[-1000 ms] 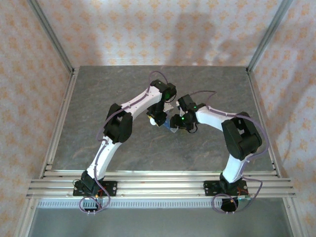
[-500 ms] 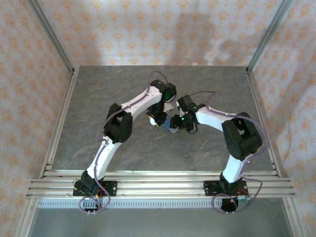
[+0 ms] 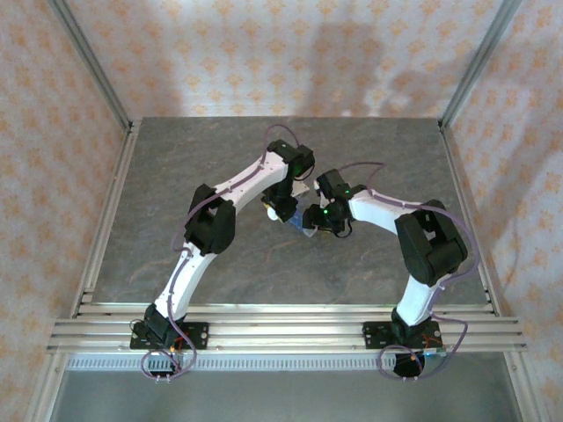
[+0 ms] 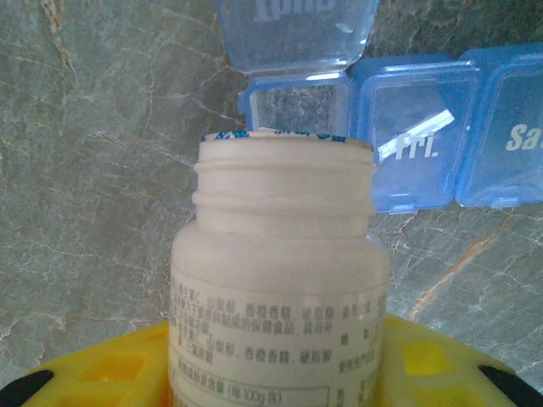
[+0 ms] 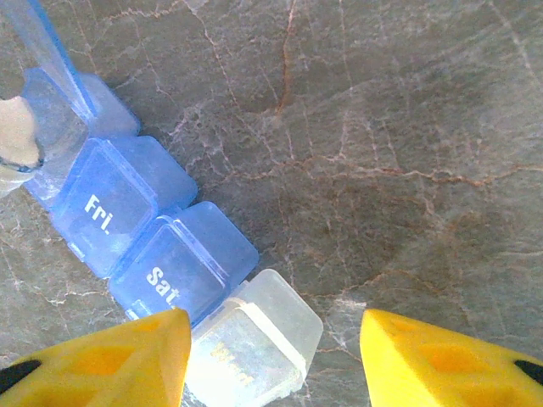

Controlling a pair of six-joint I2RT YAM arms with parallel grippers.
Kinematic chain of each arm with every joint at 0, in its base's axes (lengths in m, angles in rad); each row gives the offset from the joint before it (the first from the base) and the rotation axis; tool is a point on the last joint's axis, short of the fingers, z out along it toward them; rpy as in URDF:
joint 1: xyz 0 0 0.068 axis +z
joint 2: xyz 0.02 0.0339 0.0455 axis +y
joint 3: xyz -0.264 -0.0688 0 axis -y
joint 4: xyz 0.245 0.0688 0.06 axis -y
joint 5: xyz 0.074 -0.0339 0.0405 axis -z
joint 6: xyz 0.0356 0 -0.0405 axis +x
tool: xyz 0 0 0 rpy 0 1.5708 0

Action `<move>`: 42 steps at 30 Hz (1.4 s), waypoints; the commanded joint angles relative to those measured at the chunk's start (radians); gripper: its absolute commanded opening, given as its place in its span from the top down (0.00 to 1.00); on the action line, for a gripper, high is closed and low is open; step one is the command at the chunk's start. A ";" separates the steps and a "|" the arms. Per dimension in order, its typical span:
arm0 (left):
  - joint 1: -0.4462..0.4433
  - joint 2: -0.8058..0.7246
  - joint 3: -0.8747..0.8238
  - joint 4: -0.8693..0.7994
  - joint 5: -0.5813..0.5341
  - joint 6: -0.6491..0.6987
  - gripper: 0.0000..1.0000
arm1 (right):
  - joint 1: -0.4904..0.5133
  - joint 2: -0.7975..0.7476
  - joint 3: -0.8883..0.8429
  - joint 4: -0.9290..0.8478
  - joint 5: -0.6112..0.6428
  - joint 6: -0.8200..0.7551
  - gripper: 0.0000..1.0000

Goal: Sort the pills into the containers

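Observation:
My left gripper (image 4: 271, 377) is shut on a white, uncapped bottle (image 4: 280, 280) with a printed label. The bottle's mouth leans toward the open compartment (image 4: 299, 106) of the light-blue containers strip (image 4: 416, 136), whose lid (image 4: 293, 30) stands raised. The "Fri" and "Sat" lids are shut. My right gripper (image 5: 273, 326) is open at the strip's other end. Its left finger (image 5: 110, 360) lies over the corner of a clear end compartment (image 5: 254, 339) beside "Sat" (image 5: 182, 263). The pills are hidden. From above, both grippers meet at the strip (image 3: 305, 225) mid-table.
Grey marble tabletop (image 3: 176, 176) lies all round the strip, with open room to the right of my right gripper (image 5: 407, 170). Patterned walls and aluminium posts (image 3: 92, 61) enclose the table. A rail (image 3: 281, 330) runs along the near edge.
The left wrist with the bottle has crept very slightly toward the far side. The right arm and the strip have stayed put.

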 commanded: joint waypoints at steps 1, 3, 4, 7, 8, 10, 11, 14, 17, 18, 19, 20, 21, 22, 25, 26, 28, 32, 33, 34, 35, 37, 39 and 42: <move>0.004 -0.054 0.028 -0.028 -0.018 0.016 1.00 | 0.008 0.020 0.001 -0.036 0.021 0.003 0.45; 0.004 -0.050 0.025 -0.028 -0.014 0.016 1.00 | 0.009 0.023 0.001 -0.035 0.020 0.003 0.45; 0.004 -0.044 0.026 -0.028 -0.010 0.016 1.00 | 0.007 0.024 0.003 -0.035 0.021 0.003 0.45; 0.003 -0.032 0.024 -0.032 -0.008 0.014 1.00 | 0.008 0.027 0.003 -0.034 0.022 0.003 0.45; 0.004 -0.029 0.022 -0.031 -0.008 0.013 1.00 | 0.007 0.026 0.001 -0.033 0.021 0.003 0.45; 0.004 -0.021 0.017 -0.030 -0.003 0.014 1.00 | 0.008 0.025 -0.001 -0.032 0.021 0.004 0.45; 0.005 -0.016 0.017 -0.032 -0.005 0.013 1.00 | 0.008 0.026 -0.002 -0.032 0.022 0.003 0.45; 0.004 -0.006 0.006 -0.032 -0.009 0.013 1.00 | 0.008 0.025 -0.003 -0.030 0.021 0.003 0.45; 0.004 -0.006 -0.008 -0.028 -0.007 0.008 1.00 | 0.007 0.025 -0.005 -0.030 0.021 0.002 0.45; 0.004 -0.006 -0.012 -0.027 -0.009 0.008 1.00 | 0.007 0.024 -0.006 -0.029 0.020 0.002 0.45; 0.005 -0.006 -0.017 -0.026 -0.010 0.008 1.00 | 0.008 0.024 -0.007 -0.028 0.020 0.001 0.45; 0.004 -0.005 -0.018 -0.027 -0.013 0.008 1.00 | 0.008 0.024 -0.007 -0.027 0.020 0.001 0.45; 0.004 -0.003 -0.017 -0.030 -0.012 0.007 1.00 | 0.008 0.025 -0.007 -0.027 0.018 0.002 0.45; 0.004 0.001 -0.014 -0.035 -0.015 0.009 1.00 | 0.008 0.024 -0.006 -0.027 0.017 0.001 0.45; 0.004 0.006 -0.015 -0.040 -0.026 0.008 1.00 | 0.008 0.023 -0.008 -0.025 0.017 0.002 0.45; 0.002 0.006 -0.013 -0.041 -0.028 0.008 1.00 | 0.007 0.024 -0.008 -0.025 0.016 0.001 0.45; 0.001 0.008 -0.011 -0.043 -0.031 0.008 1.00 | 0.008 0.026 -0.008 -0.024 0.014 0.001 0.45; -0.004 0.027 0.021 -0.069 -0.043 0.010 1.00 | 0.008 0.030 -0.007 -0.024 0.012 -0.001 0.45; -0.006 0.033 0.031 -0.078 -0.048 0.010 1.00 | 0.007 0.031 -0.006 -0.024 0.012 -0.001 0.45; -0.011 0.037 0.040 -0.088 -0.056 0.012 1.00 | 0.008 0.032 -0.005 -0.024 0.012 -0.002 0.45; -0.014 0.038 0.045 -0.094 -0.064 0.015 1.00 | 0.007 0.032 -0.005 -0.023 0.012 -0.004 0.45; -0.021 0.038 0.047 -0.098 -0.076 0.017 1.00 | 0.007 0.033 -0.006 -0.024 0.012 -0.005 0.45; -0.022 0.041 0.051 -0.101 -0.076 0.015 1.00 | 0.007 0.036 -0.006 -0.022 0.010 -0.005 0.45; -0.024 0.049 0.060 -0.100 -0.068 0.013 1.00 | 0.007 0.044 -0.006 -0.018 0.005 -0.006 0.45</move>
